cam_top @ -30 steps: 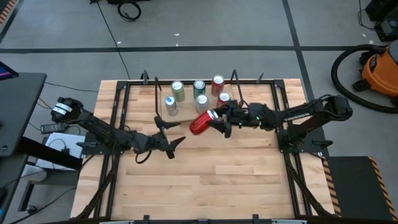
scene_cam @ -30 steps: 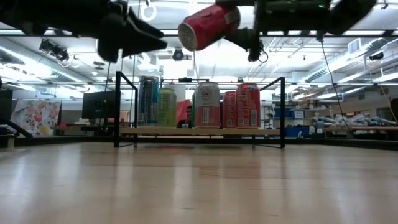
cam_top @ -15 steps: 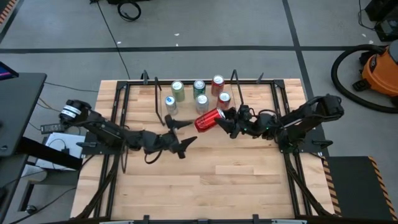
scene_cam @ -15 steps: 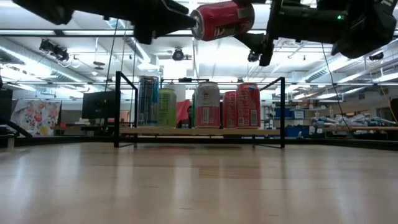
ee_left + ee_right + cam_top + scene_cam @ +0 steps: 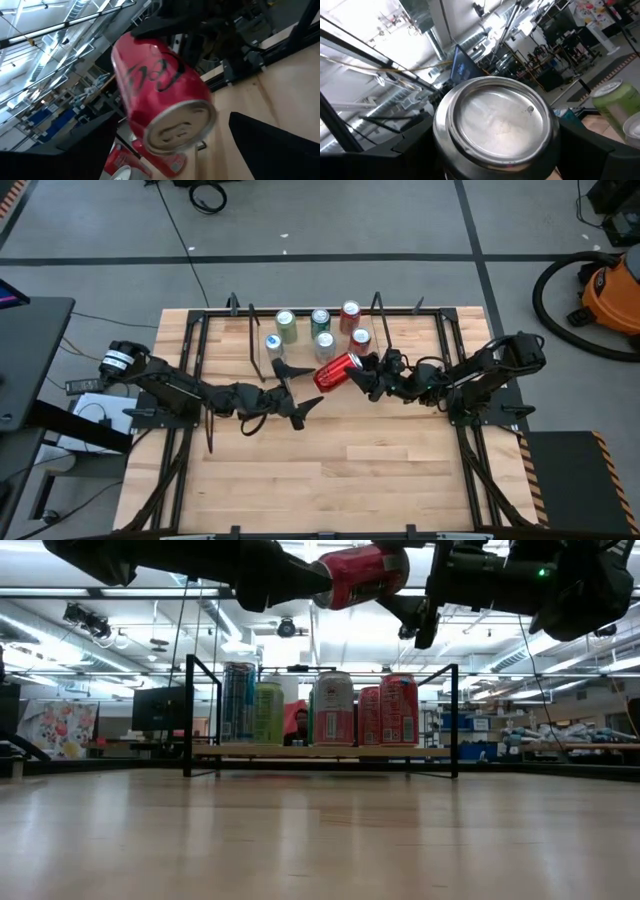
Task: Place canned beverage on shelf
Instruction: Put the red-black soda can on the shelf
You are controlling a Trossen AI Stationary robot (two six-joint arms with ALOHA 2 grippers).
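While the red can (image 5: 337,371) hangs on its side well above the table (image 5: 380,470), we see the right gripper (image 5: 365,375) pinching it by one end, its fingers pressed against the can's sides. In the low view the can (image 5: 360,572) sits high up, above the row of cans on the shelf (image 5: 320,751) and in front of it, not touching the shelf. The left gripper (image 5: 297,393) is just beside the can's free end, its fingers (image 5: 285,368) spread wide with nothing between them; in the left wrist view the can's lid (image 5: 178,127) faces that camera between the two dark fingers (image 5: 270,140), which stand apart from it on either side. The right wrist view looks straight onto the can's other end (image 5: 495,117), with a green can (image 5: 616,98) beyond it. On the shelf (image 5: 262,352) stand six upright cans, among them a green one (image 5: 286,326) and a red one (image 5: 349,315), near the far edge of the table.
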